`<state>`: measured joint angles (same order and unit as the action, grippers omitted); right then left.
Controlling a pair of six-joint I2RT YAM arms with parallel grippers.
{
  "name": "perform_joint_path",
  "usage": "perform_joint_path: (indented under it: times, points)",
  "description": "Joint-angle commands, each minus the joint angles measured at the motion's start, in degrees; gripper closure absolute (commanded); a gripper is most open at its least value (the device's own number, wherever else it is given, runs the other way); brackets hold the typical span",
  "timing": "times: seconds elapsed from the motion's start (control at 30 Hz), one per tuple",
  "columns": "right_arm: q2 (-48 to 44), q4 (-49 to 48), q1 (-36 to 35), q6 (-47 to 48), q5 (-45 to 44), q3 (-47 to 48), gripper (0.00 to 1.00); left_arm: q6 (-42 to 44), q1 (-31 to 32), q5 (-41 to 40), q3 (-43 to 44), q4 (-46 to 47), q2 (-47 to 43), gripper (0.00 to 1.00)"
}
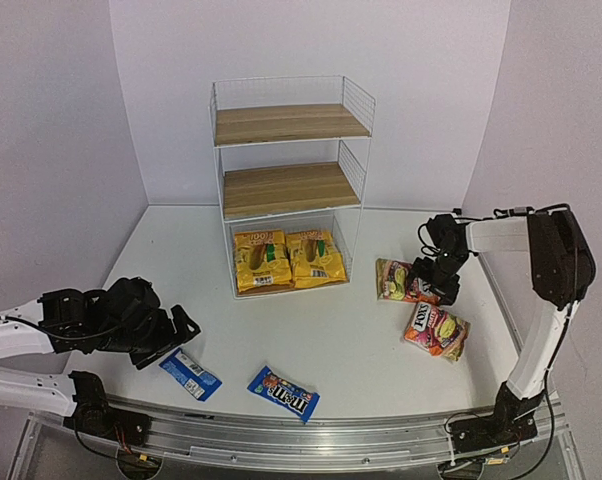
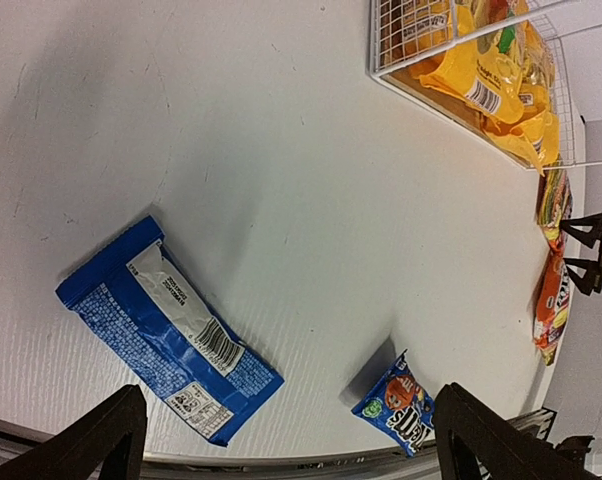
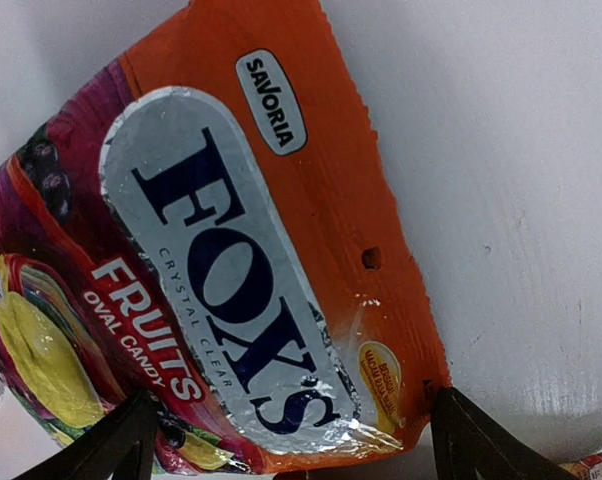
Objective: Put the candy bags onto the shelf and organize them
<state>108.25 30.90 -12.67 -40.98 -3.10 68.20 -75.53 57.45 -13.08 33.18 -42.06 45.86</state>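
The white wire shelf [image 1: 281, 188] stands at the back centre. Two yellow-orange bags [image 1: 263, 260] [image 1: 316, 258] lie on its bottom board, and they also show in the left wrist view [image 2: 491, 70]. A plain blue packet [image 1: 190, 374] [image 2: 166, 330] and a blue M&M's packet [image 1: 284, 392] [image 2: 401, 402] lie near the front edge. Two red-pink bags [image 1: 396, 280] [image 1: 436, 330] lie at the right. My left gripper [image 1: 177, 335] [image 2: 296, 445] is open and empty, above the plain blue packet. My right gripper [image 1: 436, 283] [image 3: 291, 455] is open, its fingers straddling the end of a red-pink Fox's bag [image 3: 231, 270].
The shelf's top board [image 1: 286, 122] and middle board carry nothing. A metal rail [image 1: 311, 435] runs along the table's near edge. Lilac walls close in the sides and back. My right gripper shows at the far right of the left wrist view [image 2: 591, 255].
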Motion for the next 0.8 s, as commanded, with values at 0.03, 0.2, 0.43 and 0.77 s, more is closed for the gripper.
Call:
perform_joint_path:
  times: [0.03, 0.2, 0.43, 0.77]
  points:
    - [2.2, 0.9, -0.1, 2.6, 1.0, 1.9, 0.13, -0.6, 0.2, -1.9, 2.4, -1.3, -0.7, 0.00]
    - [4.0, 0.7, -0.1, 2.8, -0.2, 2.5, 0.22, -0.6, 0.2, -2.0, 2.6, -1.2, -0.6, 0.00]
    - [4.1, -0.7, -0.1, 2.8, -4.3, 2.2, 0.72, -0.4, 0.2, -1.9, 2.9, -0.7, -0.2, 0.00]
    - [-5.6, -4.0, -0.1, 10.3, -3.4, -0.4, 1.00, 6.2, 0.2, -0.9, 4.1, 5.4, 0.1, 0.00]
